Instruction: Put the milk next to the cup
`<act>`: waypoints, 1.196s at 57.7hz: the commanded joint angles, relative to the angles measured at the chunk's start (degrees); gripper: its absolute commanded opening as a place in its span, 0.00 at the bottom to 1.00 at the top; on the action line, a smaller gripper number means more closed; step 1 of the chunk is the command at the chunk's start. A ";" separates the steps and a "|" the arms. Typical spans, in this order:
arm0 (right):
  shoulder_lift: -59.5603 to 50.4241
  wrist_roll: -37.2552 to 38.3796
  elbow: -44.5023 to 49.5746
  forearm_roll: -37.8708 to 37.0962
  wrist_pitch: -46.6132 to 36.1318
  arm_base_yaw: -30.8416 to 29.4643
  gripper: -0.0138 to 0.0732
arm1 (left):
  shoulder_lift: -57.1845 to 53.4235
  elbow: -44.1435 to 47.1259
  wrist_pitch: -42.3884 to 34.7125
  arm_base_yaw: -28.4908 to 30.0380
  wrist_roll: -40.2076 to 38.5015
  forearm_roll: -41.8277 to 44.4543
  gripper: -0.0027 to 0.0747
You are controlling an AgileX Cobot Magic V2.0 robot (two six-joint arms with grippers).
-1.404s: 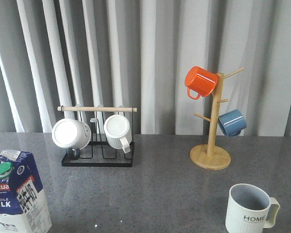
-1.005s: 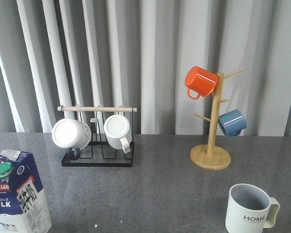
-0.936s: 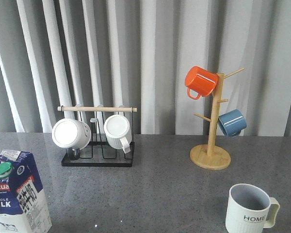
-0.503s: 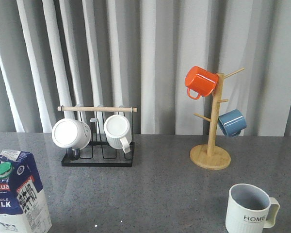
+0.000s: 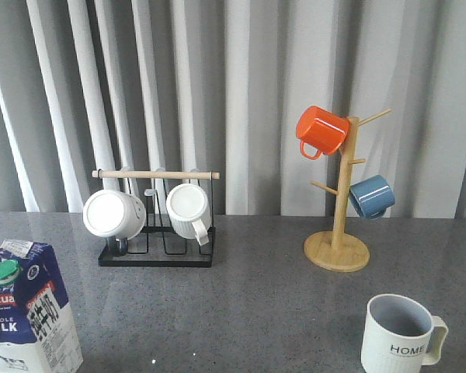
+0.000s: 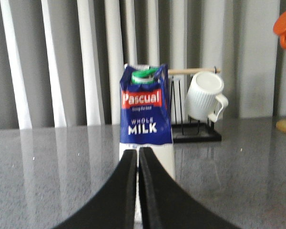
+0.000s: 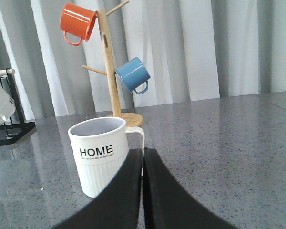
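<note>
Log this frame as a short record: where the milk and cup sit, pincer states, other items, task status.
milk: tall blue and white gable-top carton, upright, table's near left
cup: off-white ribbed HOME mug, upright, near right, far from carton
left pincer: shut, empty, facing carton
right pincer: shut, empty, facing mug
other: black wire mug rack, wooden mug tree
status: not started

A grey speckled table (image 5: 248,311) carries four things: the milk carton (image 5: 29,311) upright at the near left, the "HOME" cup (image 5: 400,334) at the near right, a black wire mug rack (image 5: 157,252) farther back, and a wooden mug tree (image 5: 338,247), its base seemingly bamboo.
</note>
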 commanded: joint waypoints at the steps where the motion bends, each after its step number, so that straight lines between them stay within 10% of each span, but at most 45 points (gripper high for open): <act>1: -0.67 -0.19 0.57 -0.31 -4.15 -0.23 0.15 | -0.62 -1.29 -9.56 -0.20 -1.83 -0.16 0.03; 25: 1.01 -0.31 -4.15 -0.73 -6.24 -0.23 0.23 | -0.62 -1.57 -18.34 -0.20 -12.13 -0.16 0.07; 48: 9.86 -0.15 -19.69 -2.86 -3.40 -0.23 0.76 | -0.62 -7.34 -17.64 -0.20 -19.87 -0.35 0.32; 59: 10.01 2.52 -20.07 -0.33 -14.05 -0.23 0.78 | -0.62 -7.49 -20.58 -0.20 -23.80 -0.65 0.36; 69: 16.41 -2.99 -28.84 -3.77 0.00 -0.23 0.74 | -0.50 -7.68 -18.18 -0.20 -24.34 -0.65 0.36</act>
